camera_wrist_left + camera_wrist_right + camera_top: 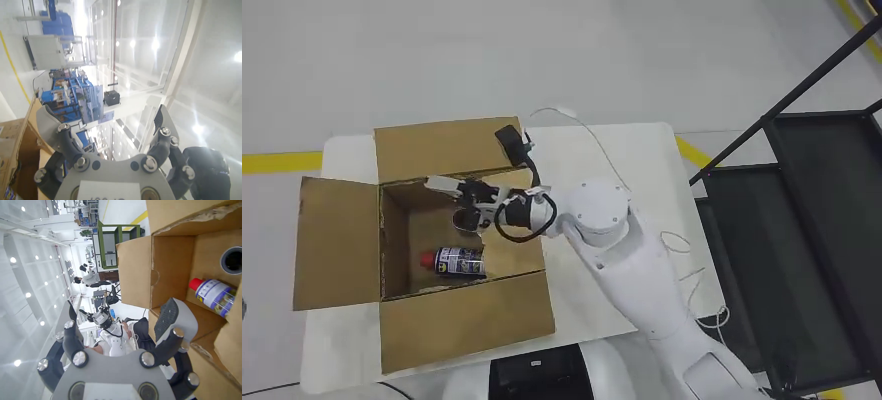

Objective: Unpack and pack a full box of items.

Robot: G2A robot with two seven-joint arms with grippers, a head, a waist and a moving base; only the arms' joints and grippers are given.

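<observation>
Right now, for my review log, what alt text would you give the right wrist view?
The right pincer, open and empty, sits close to an open cardboard box in which a red-capped spray can lies on its side. Beyond the box stands a green rack.

The plain brown corrugated cardboard box (337, 242) is lighter tan on the flaps and darker brown on the inner walls. Low in its middle in the top view, the cylindrical metal spray can (460, 262) has a red cap and a blue-and-white label with a small yellow patch (215, 296). The right gripper (121, 306) and left gripper (104, 109) have pale grey fingers, black ribbed pads (166, 317), dark links and silver screws. The rectangular white table (642, 160) stands on pale grey floor with a yellow stripe (282, 160) at the left. The metal rack (832, 230) at the right is black.
</observation>
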